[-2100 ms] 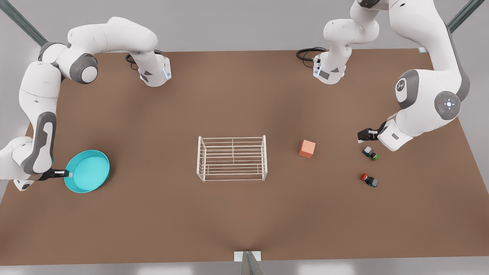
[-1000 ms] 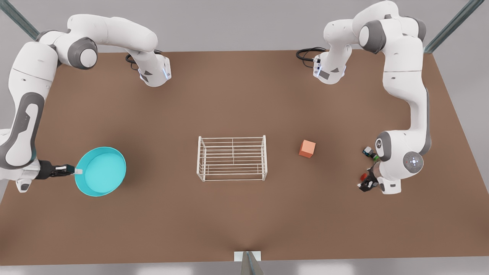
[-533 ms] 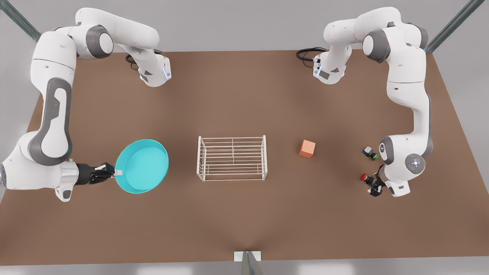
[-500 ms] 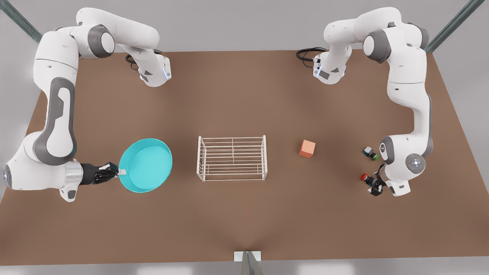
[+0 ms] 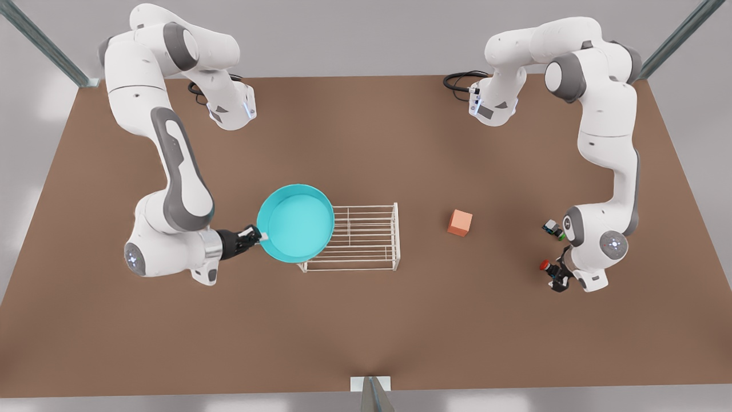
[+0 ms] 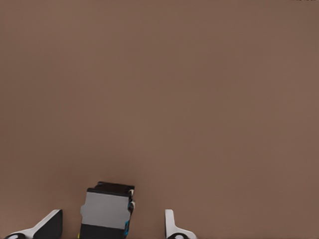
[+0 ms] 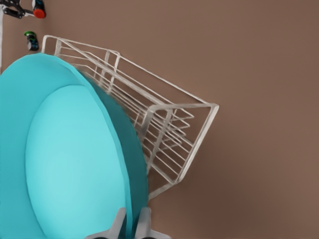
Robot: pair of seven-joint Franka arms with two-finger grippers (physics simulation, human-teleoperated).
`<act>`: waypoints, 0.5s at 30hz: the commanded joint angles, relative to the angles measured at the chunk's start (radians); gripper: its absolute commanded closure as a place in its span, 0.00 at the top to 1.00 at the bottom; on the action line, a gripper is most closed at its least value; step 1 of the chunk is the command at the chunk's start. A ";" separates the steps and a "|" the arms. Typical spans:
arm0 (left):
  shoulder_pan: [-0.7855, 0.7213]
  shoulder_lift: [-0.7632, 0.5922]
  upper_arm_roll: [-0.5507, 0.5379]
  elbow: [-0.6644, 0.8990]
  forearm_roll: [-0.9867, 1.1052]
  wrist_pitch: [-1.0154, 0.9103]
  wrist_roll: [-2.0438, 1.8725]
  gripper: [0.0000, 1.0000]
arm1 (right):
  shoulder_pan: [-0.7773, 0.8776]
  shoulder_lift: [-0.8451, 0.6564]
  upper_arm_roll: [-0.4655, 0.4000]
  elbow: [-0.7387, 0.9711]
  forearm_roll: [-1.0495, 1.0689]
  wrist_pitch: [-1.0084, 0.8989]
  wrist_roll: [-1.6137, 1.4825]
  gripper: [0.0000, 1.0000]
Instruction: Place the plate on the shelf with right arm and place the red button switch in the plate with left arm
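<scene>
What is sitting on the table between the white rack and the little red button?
In the front view, an orange cube sits on the table between the shelf and the red button switch. The rest of that stretch is bare.

The brown tabletop [image 5: 366, 320] carried a white wire shelf [image 5: 366, 240] near its middle, standing upright on its legs. Toward the front view's right of the shelf lay an orange cube [image 5: 460, 222], apart from it. Farther toward that side sat two tiny switches near each other: a green-capped switch [image 5: 553, 229] and the red button switch [image 5: 550, 268]. Both arm bases [image 5: 231, 109] stood at the tabletop's far edge.
</scene>
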 commanded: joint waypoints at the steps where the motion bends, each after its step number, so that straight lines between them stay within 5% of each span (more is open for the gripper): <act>1: 0.001 0.003 0.000 0.000 0.002 0.033 -0.014 1.00 | 0.033 0.001 0.001 -0.019 0.035 0.099 0.152 0.18; 3: 0.007 0.005 0.000 0.002 0.002 0.040 -0.012 0.93 | 0.065 0.015 0.001 -0.019 0.052 0.136 0.167 0.19; 5: 0.007 0.005 0.000 0.002 0.002 0.040 -0.012 0.52 | 0.091 0.024 0.001 -0.021 0.072 0.165 0.170 0.19; 6: 0.007 0.005 0.000 0.002 0.002 0.039 -0.014 0.44 | 0.096 0.024 0.001 -0.028 0.072 0.181 0.170 0.19; 15: -0.004 -0.061 -0.005 0.013 0.004 -0.075 0.002 0.40 | 0.185 0.032 0.001 -0.074 0.103 0.299 0.215 0.20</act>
